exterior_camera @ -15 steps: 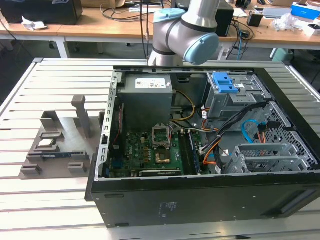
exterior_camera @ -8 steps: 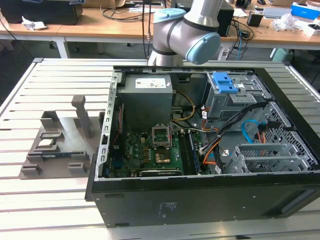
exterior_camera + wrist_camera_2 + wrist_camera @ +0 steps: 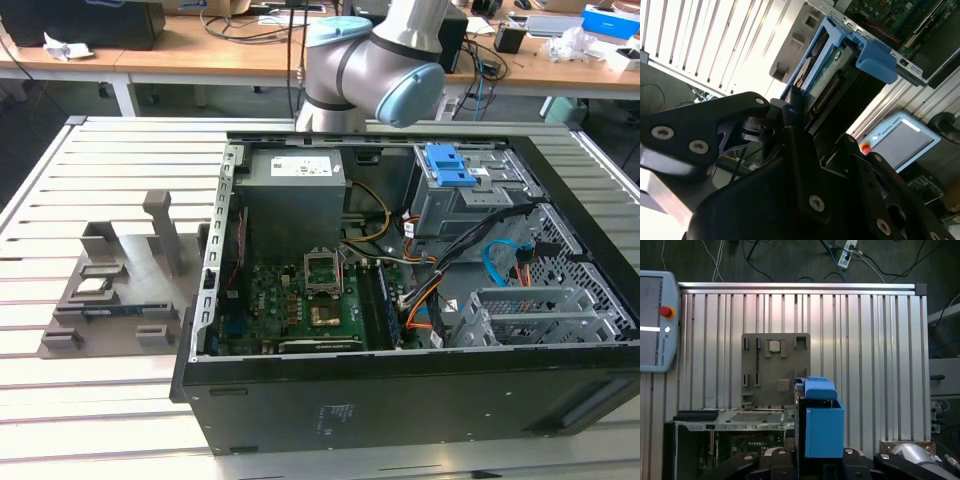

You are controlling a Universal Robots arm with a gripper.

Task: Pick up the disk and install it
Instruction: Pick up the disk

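In both wrist views my gripper (image 3: pixel 807 117) (image 3: pixel 822 462) is shut on the disk (image 3: pixel 822 75) (image 3: pixel 824 432). The disk is a flat drive set in a bright blue carrier rail and is seen edge-on. Its connector edge and circuit side show between the blue rails in the second wrist view. I hold it high above the slatted metal table (image 3: pixel 875 340). An open computer case (image 3: pixel 730 432) lies below, near the disk. In the exterior view the arm's elbow (image 3: pixel 375 65) stands behind the case (image 3: pixel 400 400).
Inside the case are a grey power supply (image 3: pixel 295 185), a motherboard (image 3: pixel 300 300), cables and a drive cage with a blue latch flap (image 3: pixel 447 165). A grey fixture plate (image 3: pixel 110 290) (image 3: pixel 775 365) lies beside the case. A teach pendant (image 3: pixel 655 320) rests at the table's edge.
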